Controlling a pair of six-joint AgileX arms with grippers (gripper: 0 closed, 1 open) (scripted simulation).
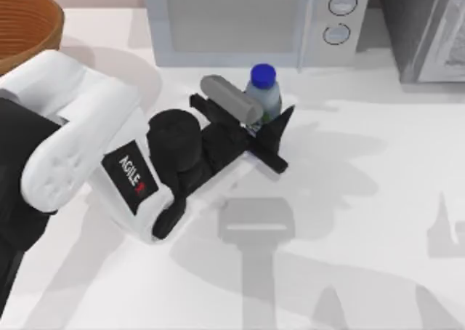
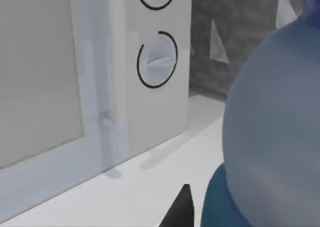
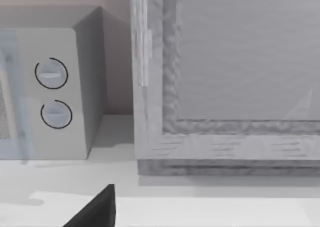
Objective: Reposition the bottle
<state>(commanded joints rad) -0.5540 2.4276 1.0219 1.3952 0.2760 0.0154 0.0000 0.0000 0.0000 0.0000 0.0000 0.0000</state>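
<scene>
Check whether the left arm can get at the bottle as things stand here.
Probably yes: the left gripper is already at the bottle, one finger on either side of its body, in front of the microwave. Nothing sits between them.

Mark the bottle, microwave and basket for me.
bottle point(image 1: 263, 75), top view, blue cap.
microwave point(image 1: 232, 25), top view, door window.
basket point(image 1: 25, 25), top view, woven brown side.

A microwave point(image 3: 55, 92) stands beside a grey cabinet point(image 3: 230, 82).
</scene>
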